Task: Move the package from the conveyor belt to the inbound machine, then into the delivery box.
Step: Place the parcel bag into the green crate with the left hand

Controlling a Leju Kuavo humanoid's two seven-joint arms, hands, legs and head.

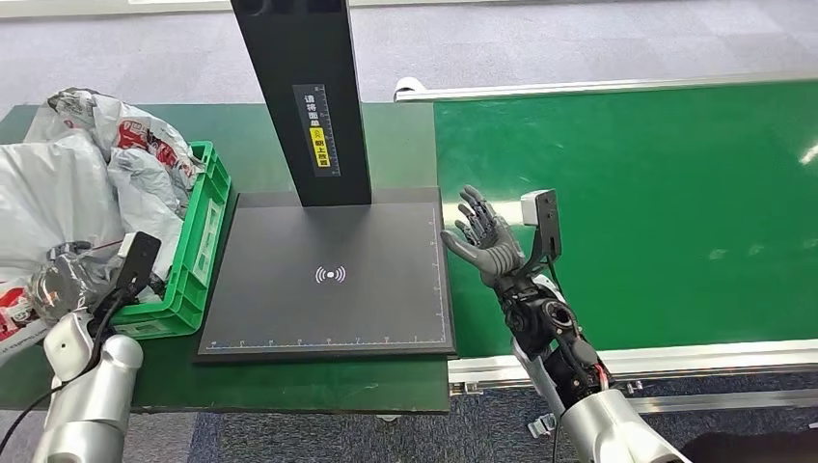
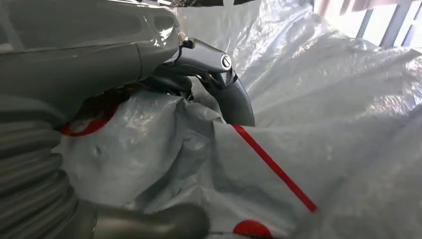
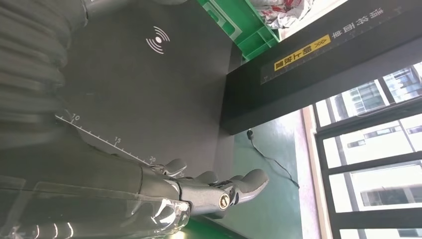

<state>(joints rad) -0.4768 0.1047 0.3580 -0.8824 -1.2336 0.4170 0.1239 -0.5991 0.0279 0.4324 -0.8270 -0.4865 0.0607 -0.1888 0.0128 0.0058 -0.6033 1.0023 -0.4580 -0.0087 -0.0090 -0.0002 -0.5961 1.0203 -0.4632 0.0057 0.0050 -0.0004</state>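
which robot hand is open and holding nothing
The right robot hand, raised with fingers spread at the scan plate's edge. The left robot hand is down among the grey packages at the green crate.

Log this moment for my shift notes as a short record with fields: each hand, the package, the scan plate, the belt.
left hand: among grey plastic packages in the green crate; whether it grips one, cannot tell
right hand: open, fingers spread, raised at the scan plate's right edge, holds nothing
scan plate: bare, nothing on it
conveyor belt: green, no package on the visible part
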